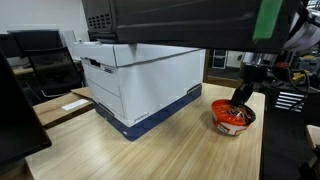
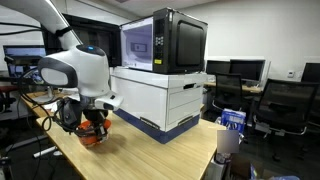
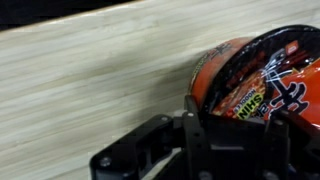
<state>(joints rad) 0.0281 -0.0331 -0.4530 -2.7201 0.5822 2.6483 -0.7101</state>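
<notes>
- In an exterior view, the gripper (image 1: pixel 238 100) hangs straight down over the far right part of the wooden bench (image 1: pixel 150 150), with its fingers lowered to a red bowl (image 1: pixel 222 122).
- The bowl stands upright on the bench, near the right edge and well apart from the white box (image 1: pixel 140 80).
- The box has a blue base and sits in the middle of the bench. A dark microwave (image 1: pixel 180 20) rests on top of it.
- In an exterior view from another side, the white arm (image 2: pixel 75 70) bends down at the near left corner of the bench (image 2: pixel 150 150).
- Here the gripper (image 2: pixel 92 125) is right above the bowl (image 2: pixel 93 137), touching it. The bowl shows as a small red shape under the wrist.
- The box (image 2: pixel 165 100) stands to the right of the bowl, with the microwave (image 2: pixel 165 42) stacked on it. Office chairs (image 2: pixel 290 100) stand behind the bench.
- In the wrist view, the gripper (image 3: pixel 205 110) fills the lower middle of the picture as a dark shape, and it is clenched.
- The bowl (image 3: pixel 260 70) lies to the right, with its near rim running in between the fingers, so the gripper is grasping the bowl by the rim.
- The bowl's top is red and black with printed lettering, which includes the word "NOODLE".
- Pale wood of the bench (image 3: pixel 90 70) covers the rest of this view.
</notes>
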